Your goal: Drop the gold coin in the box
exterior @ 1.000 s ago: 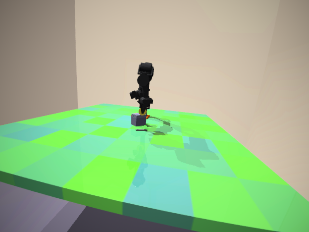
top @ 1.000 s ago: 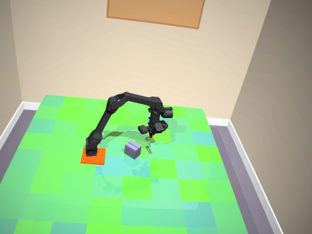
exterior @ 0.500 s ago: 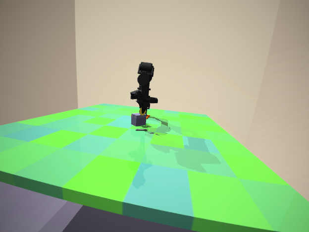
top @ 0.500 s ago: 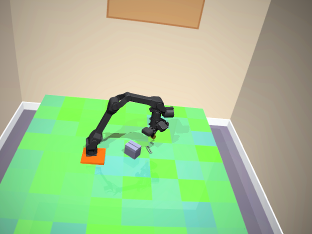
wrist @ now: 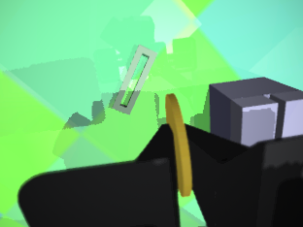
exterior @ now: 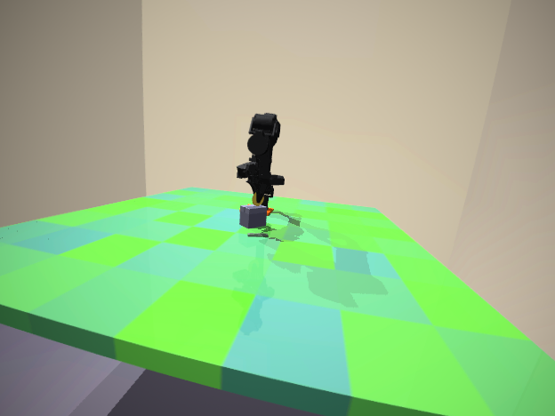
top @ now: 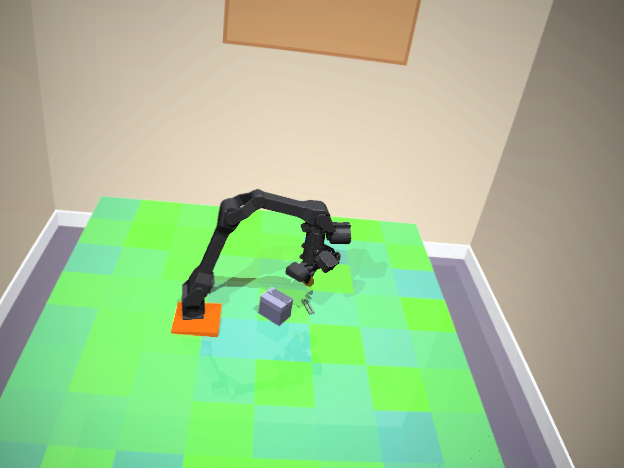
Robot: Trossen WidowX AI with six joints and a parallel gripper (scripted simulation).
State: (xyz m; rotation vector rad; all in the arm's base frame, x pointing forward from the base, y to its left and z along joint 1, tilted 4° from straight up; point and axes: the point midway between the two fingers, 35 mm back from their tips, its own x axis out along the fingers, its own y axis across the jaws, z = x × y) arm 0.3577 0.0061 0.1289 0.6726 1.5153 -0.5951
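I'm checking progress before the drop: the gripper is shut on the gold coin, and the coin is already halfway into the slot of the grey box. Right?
Not quite. The gripper is shut on the gold coin, but the coin is not in the slot: the wrist view shows it held in the air to one side of the grey box, apart from it. The holder lies empty on the table behind.

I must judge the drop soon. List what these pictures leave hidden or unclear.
- Slot in the grey box: wrist view, its near end is hidden behind the gripper.
- Coin: wrist view, lower part buried between the fingers; a speck in the top view.
- Holder: top view, too small for detail.
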